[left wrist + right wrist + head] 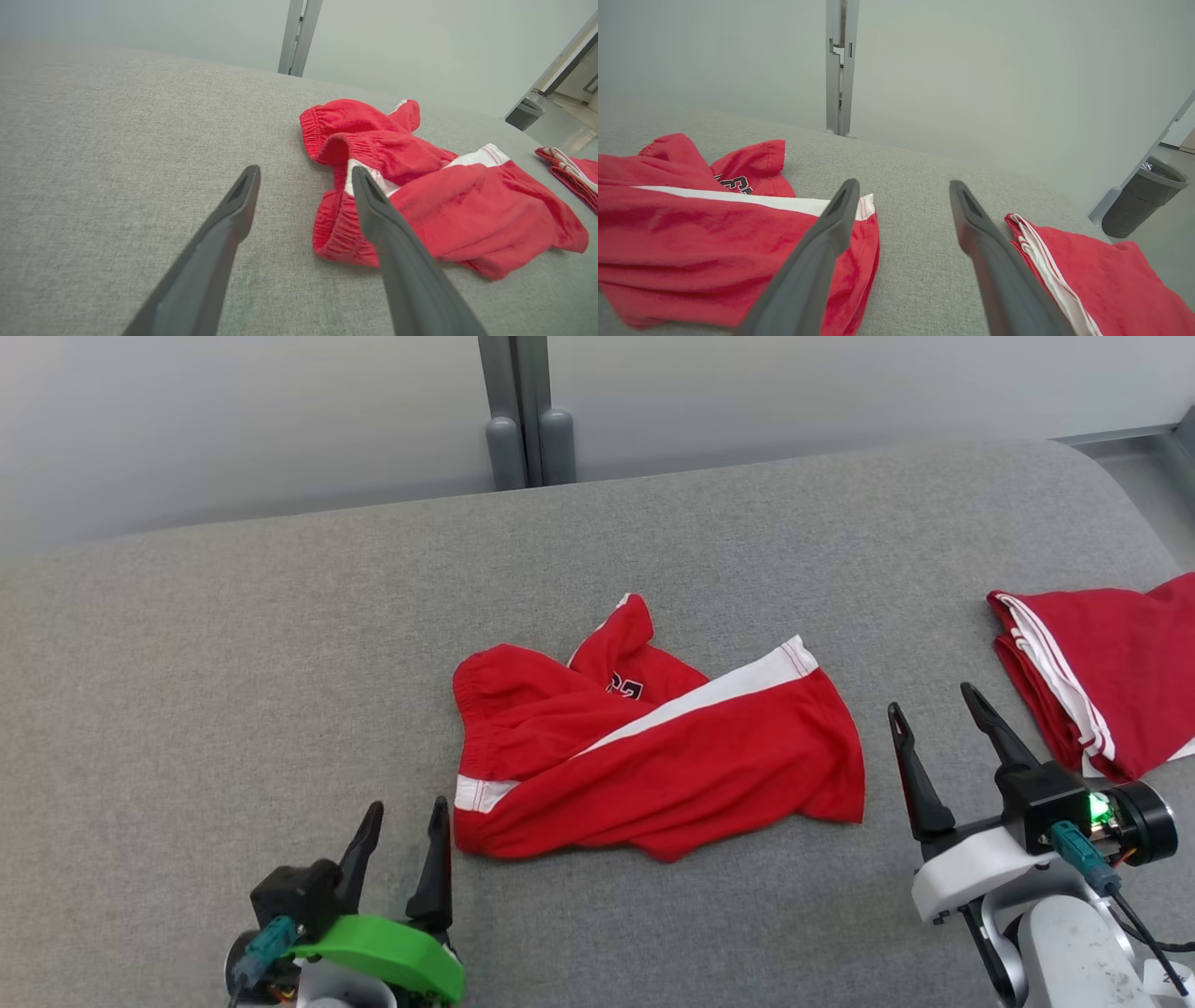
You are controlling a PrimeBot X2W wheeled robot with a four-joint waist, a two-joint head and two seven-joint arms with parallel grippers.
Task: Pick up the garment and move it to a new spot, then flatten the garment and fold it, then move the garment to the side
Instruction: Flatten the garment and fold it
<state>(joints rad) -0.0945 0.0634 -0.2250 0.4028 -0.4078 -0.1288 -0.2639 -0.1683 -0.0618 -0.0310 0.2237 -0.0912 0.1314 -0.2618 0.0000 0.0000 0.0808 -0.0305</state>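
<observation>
Left end effector (pixel 408 803) and right end effector (pixel 932 697) both released, empty; garment (pixel 653 747) lies crumpled, so I reckon flattening, folding, side-move remain.

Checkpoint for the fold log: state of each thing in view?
red shorts: crumpled, unfolded, lying free on the grey surface
second red garment: folded, at the right side
left gripper: open, empty, by the shorts' waistband
right gripper: open, empty, between the two garments
bin: upright on the floor
</observation>
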